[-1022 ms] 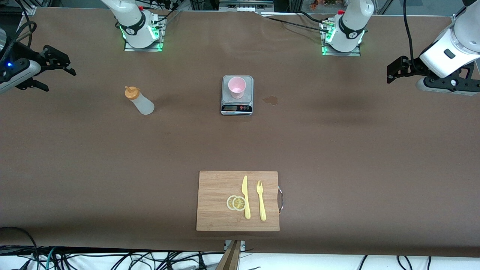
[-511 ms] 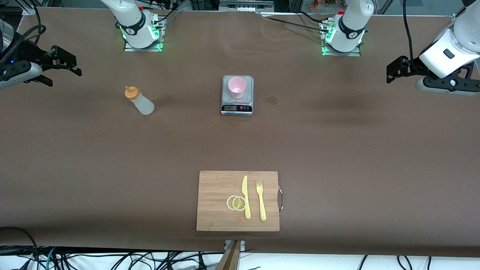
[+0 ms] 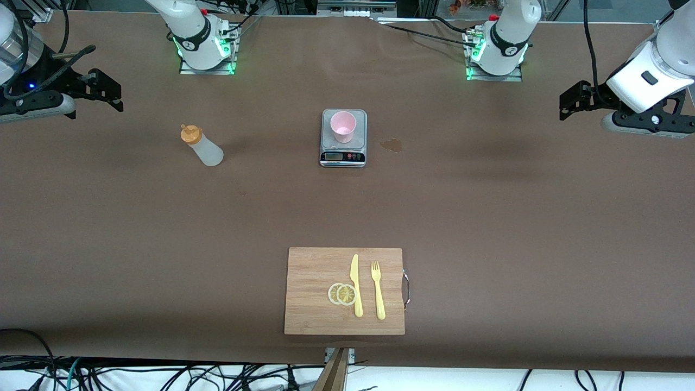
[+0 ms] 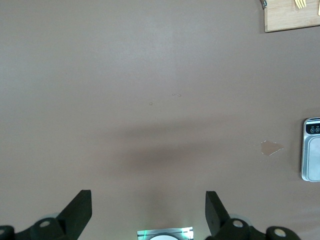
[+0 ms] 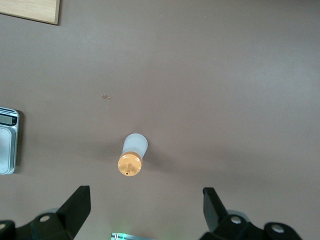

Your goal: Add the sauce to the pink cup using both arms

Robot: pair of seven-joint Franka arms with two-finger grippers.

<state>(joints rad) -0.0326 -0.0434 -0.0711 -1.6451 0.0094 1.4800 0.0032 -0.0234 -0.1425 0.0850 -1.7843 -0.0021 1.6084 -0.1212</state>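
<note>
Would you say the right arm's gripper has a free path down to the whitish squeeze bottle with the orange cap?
Probably yes: the right gripper is open above bare table, and the whitish squeeze bottle with the orange cap stands alone, nothing between.

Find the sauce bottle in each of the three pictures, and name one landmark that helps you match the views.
Front view: the sauce bottle stands on the table toward the right arm's end, level with the scale.
Left wrist view: the bottle is not in it.
Right wrist view: the bottle is seen from above, orange cap up, near the middle.
Shared landmark: the scale shows in all three.
</note>
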